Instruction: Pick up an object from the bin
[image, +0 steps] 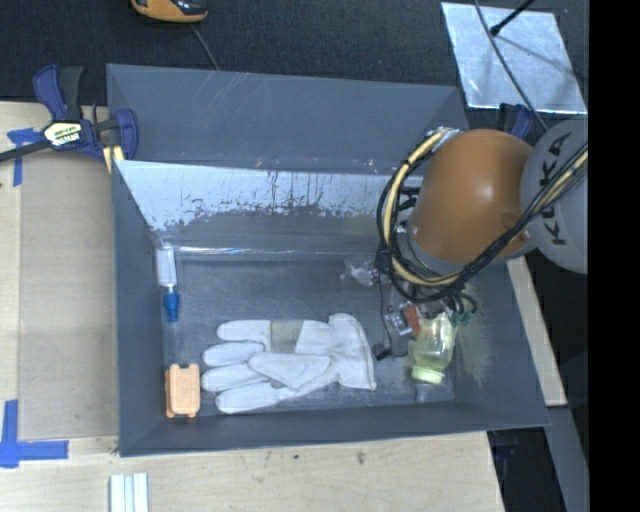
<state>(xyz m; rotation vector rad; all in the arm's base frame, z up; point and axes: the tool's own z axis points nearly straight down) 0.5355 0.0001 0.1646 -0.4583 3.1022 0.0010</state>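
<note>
My gripper (400, 325) hangs low at the right end of the bin, below the arm's orange dome. Just in front of it, touching or nearly touching it, lies a small translucent yellow-green bottle (432, 352) near the bin's right wall. A white work glove (290, 365) lies flat to the left of the gripper, its cuff end close to it and its fingers pointing left. Whether the bottle is between the fingers is hidden by the gripper body and cables.
An orange block (183, 390) sits in the front left corner beside the glove's fingertips. A clear tube with a blue tip (167, 283) lies along the left wall. The arm's dome and cables cover the bin's back right part.
</note>
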